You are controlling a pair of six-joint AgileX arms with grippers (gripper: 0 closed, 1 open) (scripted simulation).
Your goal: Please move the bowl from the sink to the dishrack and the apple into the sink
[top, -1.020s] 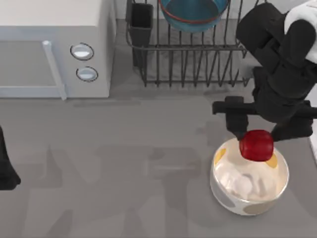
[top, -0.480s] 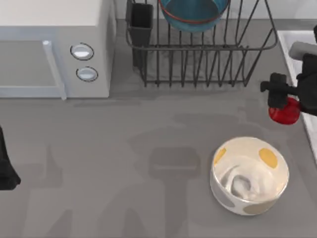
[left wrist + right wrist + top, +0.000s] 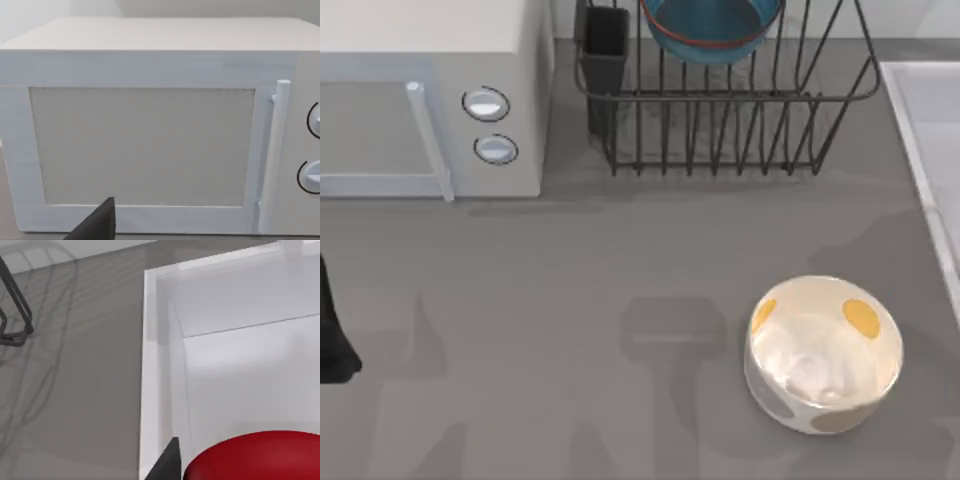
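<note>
- Where the dishrack (image 3: 720,110) stands at the back of the grey tabletop (image 3: 570,300) in the top view, the bowl (image 3: 710,30) rests among its upright bars, its blue hollow holding nothing visible; the black utensil cup (image 3: 605,45) sits at the rack's left corner.
- The sink (image 3: 920,120) lies at the tabletop's right edge, its raised pale rim just beside the rack.
- In the right wrist view the apple (image 3: 257,457) sits close under the camera, above the sink's (image 3: 235,365) pale basin, beside a dark fingertip (image 3: 167,462); whether the right arm's jaws are clamped on it, I cannot tell.
- A cream spotted bowl (image 3: 825,352) stands at front right, with only pale reflections inside.
- The left arm (image 3: 332,340) rests at the left edge, facing the microwave (image 3: 150,135); its jaws' state cannot be told.
</note>
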